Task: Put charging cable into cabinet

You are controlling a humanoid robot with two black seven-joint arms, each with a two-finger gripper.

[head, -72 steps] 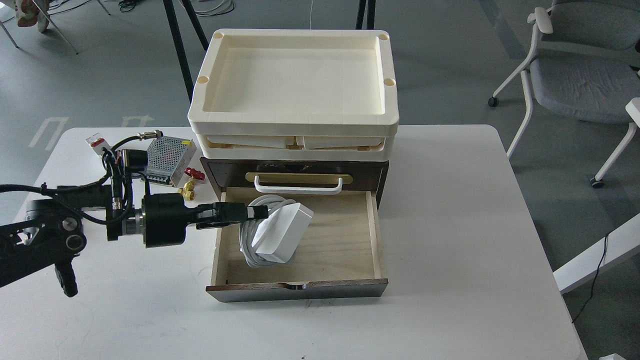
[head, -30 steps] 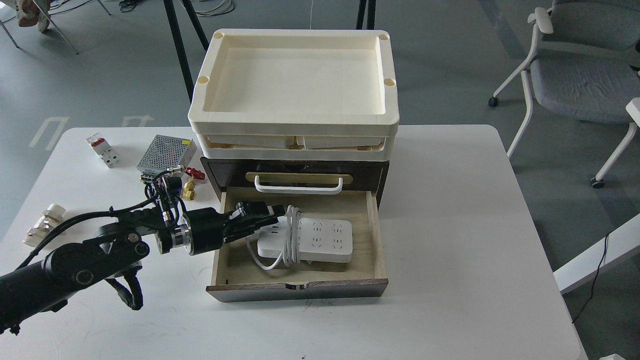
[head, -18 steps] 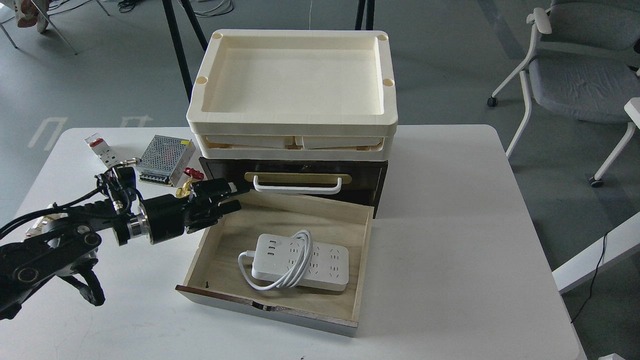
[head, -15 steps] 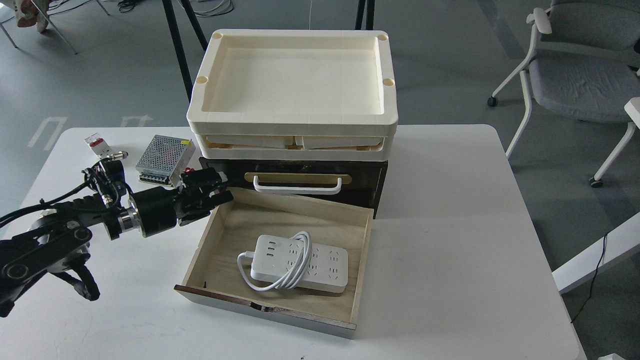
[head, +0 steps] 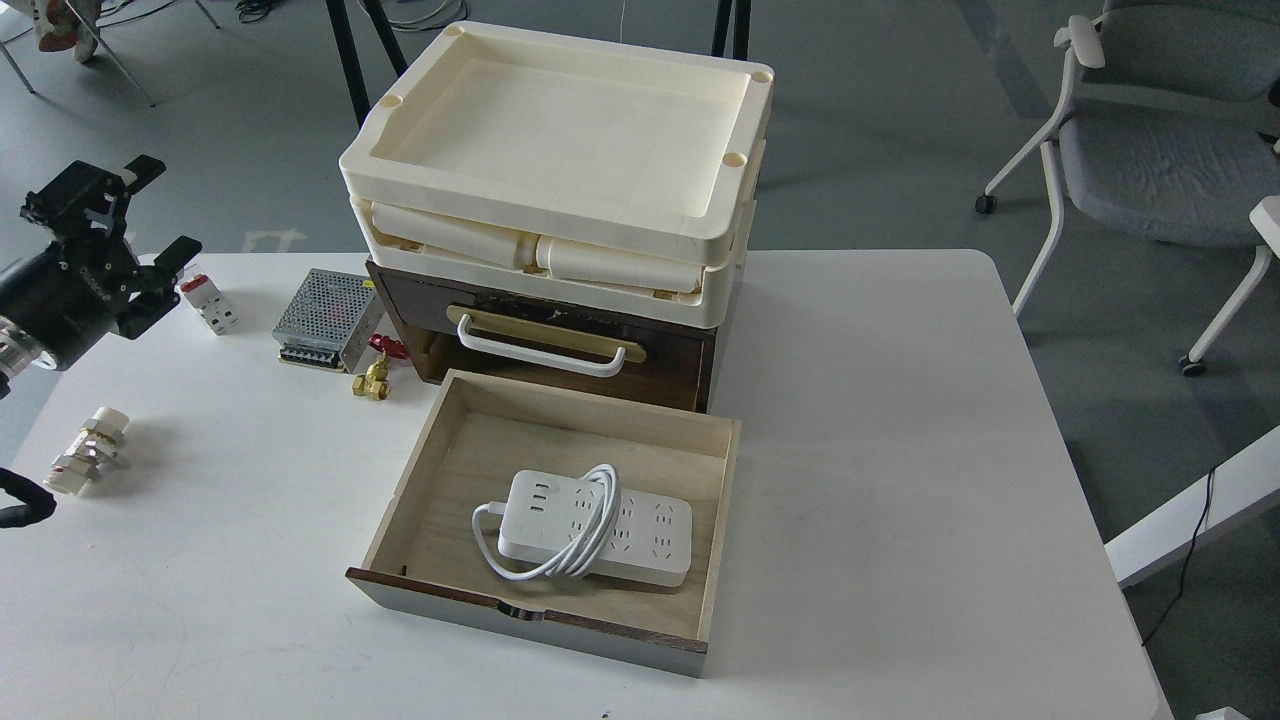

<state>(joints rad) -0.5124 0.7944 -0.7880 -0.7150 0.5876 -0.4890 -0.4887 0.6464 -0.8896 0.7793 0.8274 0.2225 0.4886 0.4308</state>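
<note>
The charging cable (head: 600, 528), a flat white power strip with its cord looped over it, lies flat in the pale wood drawer (head: 722, 500). The drawer is pulled far out of the dark brown cabinet (head: 690, 362) and sits askew on the table. The cabinet has a white bar handle (head: 540, 350) and cream trays (head: 560, 130) on top, and it stands turned at an angle. My left gripper (head: 158, 210) is open and empty, raised at the far left, well away from the drawer. My right gripper is out of view.
A perforated silver power supply box (head: 328, 318), a white-and-red breaker block (head: 210, 303) and a brass valve with a red handle (head: 375, 378) lie left of the cabinet. A small white fitting (head: 88, 452) lies near the left table edge. A grey chair (head: 1150, 150) stands at the right.
My left gripper let go of the power strip, which now lies flat in the drawer, and drew back up and left. The cabinet and drawer swung askew, and the drawer came further out.
</note>
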